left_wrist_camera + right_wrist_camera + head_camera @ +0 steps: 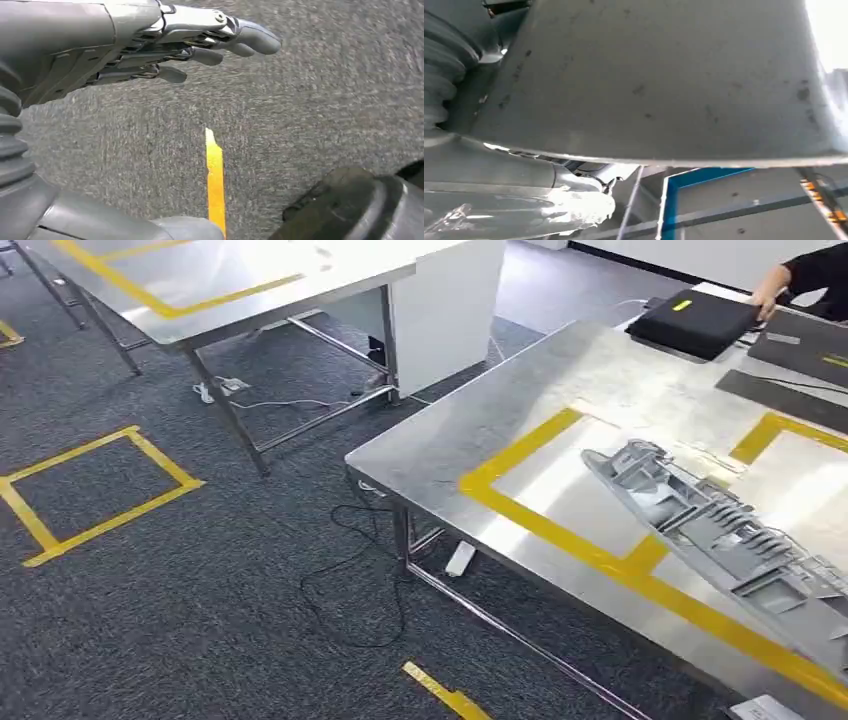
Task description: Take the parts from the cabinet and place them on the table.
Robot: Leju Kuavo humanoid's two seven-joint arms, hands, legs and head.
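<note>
Overhead, grey part [725, 530] crosses table [560, 390]; wrist shows left hand [165, 45] over carpet [325, 100].

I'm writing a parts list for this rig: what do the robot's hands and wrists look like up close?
In the left wrist view, the left hand has a smooth silver-grey metal back, linked metal segments and darker grey rounded fingertips. A dark grey ribbed cover wraps the wrist. In the right wrist view, the same ribbed cover shows; the right hand's fingers are hidden.

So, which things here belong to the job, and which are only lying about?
Belongs to the job:
- grey plastic part, held over the steel table
- right robot hand, under the part
- left robot hand, holding nothing

Only lying about:
- black case, a person's hand on it
- floor cable
</note>
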